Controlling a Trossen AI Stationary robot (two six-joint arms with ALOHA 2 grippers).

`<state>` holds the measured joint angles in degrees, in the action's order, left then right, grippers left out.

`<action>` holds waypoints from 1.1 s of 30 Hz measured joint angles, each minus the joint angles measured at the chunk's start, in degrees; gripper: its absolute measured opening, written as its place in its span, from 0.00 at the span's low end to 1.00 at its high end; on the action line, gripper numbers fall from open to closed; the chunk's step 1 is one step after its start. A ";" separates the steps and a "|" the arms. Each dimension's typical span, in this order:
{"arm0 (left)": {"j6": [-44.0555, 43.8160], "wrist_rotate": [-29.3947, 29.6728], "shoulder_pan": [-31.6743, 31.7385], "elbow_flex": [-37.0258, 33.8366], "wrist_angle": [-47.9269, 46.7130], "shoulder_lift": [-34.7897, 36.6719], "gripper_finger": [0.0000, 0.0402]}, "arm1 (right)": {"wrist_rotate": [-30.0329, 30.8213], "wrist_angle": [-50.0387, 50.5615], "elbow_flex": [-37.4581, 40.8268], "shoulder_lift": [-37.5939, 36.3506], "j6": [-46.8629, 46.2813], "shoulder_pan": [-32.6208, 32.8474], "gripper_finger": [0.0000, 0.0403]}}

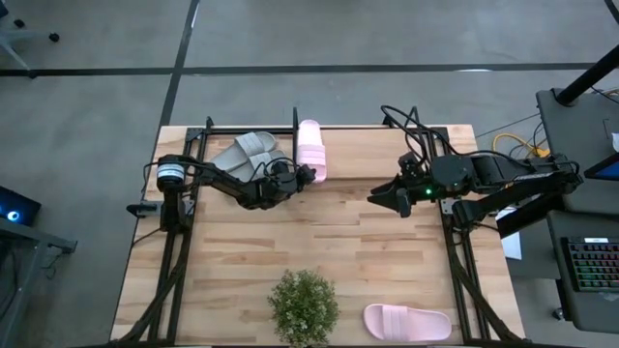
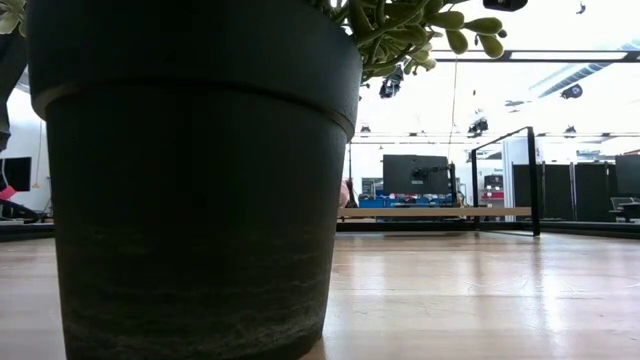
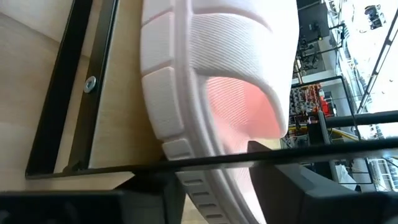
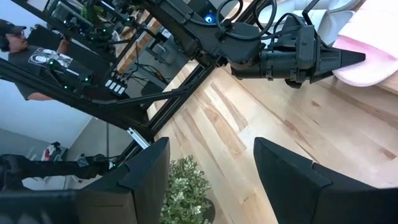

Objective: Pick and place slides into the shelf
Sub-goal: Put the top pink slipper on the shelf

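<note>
One pale pink slide [image 1: 310, 150] lies sole down on the shelf [image 1: 368, 135] at the table's far edge, beside the two light grey slides [image 1: 246, 153] lying there. My left gripper [image 1: 307, 176] is at this pink slide's near end, shut on it. In the left wrist view the pink slide [image 3: 211, 81] fills the picture, sole edge and strap showing. The second pink slide [image 1: 406, 322] lies flat on the table near the near edge. My right gripper [image 1: 385, 199] hovers open over the table's right middle, touching nothing. My left gripper holds the pink slide by its near end [image 3: 214, 186], pinched between the two fingers [image 3: 149, 199]. The fingers come nearly level from the table's near-left side, across the slide's near end. The slide lies sole down on the shelf board, strap on top.
A potted plant [image 1: 303, 307] stands at the near edge, and its dark pot [image 2: 190, 180] blocks most of the low view. The shelf's thin black uprights [image 2: 530, 180] and a frame bar [image 3: 205, 163] stand close to the left gripper. Bare tabletop [image 1: 329, 242] lies between the arms.
</note>
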<state>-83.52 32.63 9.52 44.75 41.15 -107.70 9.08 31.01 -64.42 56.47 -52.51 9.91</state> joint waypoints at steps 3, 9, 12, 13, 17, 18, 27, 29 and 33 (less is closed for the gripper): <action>-0.10 -0.78 0.02 0.01 -0.96 0.02 0.40 | 0.00 -0.01 0.00 0.00 -0.02 0.00 0.56; -0.96 -2.12 0.02 0.11 -2.83 0.64 0.40 | 0.00 -0.01 0.00 0.00 -0.44 0.12 0.56; -1.62 -2.38 0.02 0.11 -3.08 0.84 0.41 | 0.00 -0.01 0.00 0.00 -0.46 0.35 0.56; -1.60 -2.65 0.02 0.11 -3.22 0.94 0.41 | -0.02 -0.01 0.00 0.00 -0.46 0.37 0.56; -1.58 -3.90 0.03 0.09 -3.22 0.96 0.41 | -0.01 -0.02 0.00 0.00 -0.47 0.65 0.56; -1.56 -4.29 0.02 0.07 -3.20 0.96 0.41 | 0.00 -0.03 0.00 0.00 -0.46 0.71 0.56; -1.57 -10.75 -0.12 -0.03 -3.27 1.59 0.41 | -0.15 -0.01 0.00 0.00 -0.47 1.29 0.56; -0.58 -11.14 -0.12 -0.04 -3.55 1.92 0.41 | -0.22 -0.01 0.00 0.00 -0.48 1.33 0.56; 1.94 -11.37 0.30 -0.11 -4.99 3.83 0.41 | -0.22 -0.01 0.00 0.00 -0.48 1.33 0.56</action>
<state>-81.58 21.26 9.82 44.64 36.16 -103.87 8.86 31.00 -64.42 56.47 -52.99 11.25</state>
